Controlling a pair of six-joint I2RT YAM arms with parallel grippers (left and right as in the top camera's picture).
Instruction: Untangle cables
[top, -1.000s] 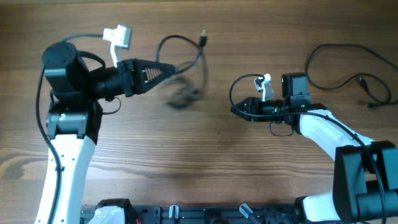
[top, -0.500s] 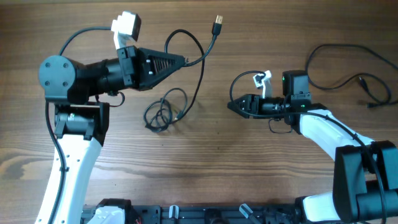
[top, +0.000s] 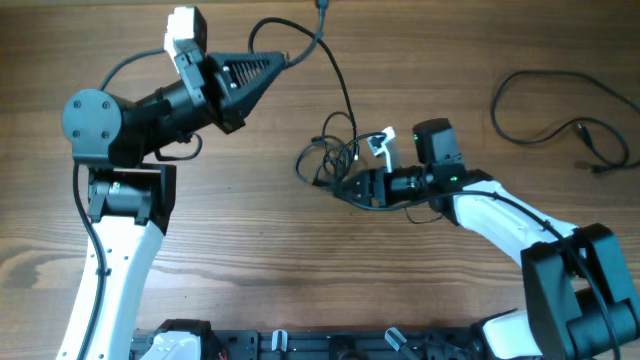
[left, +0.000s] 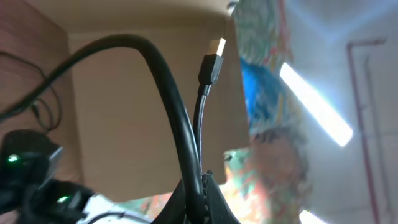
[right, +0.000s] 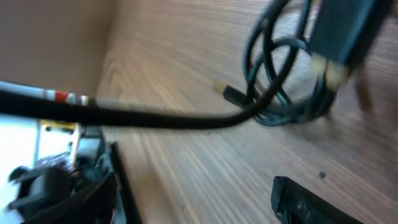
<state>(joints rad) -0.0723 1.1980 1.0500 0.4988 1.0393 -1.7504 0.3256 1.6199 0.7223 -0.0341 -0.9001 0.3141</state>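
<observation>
My left gripper (top: 287, 62) is shut on a thin black cable (top: 343, 95) and holds it above the table at the back. In the left wrist view the cable (left: 177, 118) rises out of the closed gripper (left: 202, 190), with its USB plug (left: 213, 55) sticking up. The cable runs down to a knotted bundle of loops (top: 330, 150) hanging above the wood. My right gripper (top: 335, 187) stands open right at the bundle's near side. In the right wrist view the bundle (right: 280, 93) lies ahead of the spread fingers (right: 305, 202), with a black cord crossing in front of it.
Another loose black cable (top: 582, 128) lies on its own at the far right of the wooden table (top: 300, 270). A curved black cord (right: 155, 117) crosses the right wrist view. The arm bases stand along the front edge.
My left gripper has swung up and back with the cable, and the bundle has swung right above the table. My right gripper has moved left to the bundle and opened wider.
</observation>
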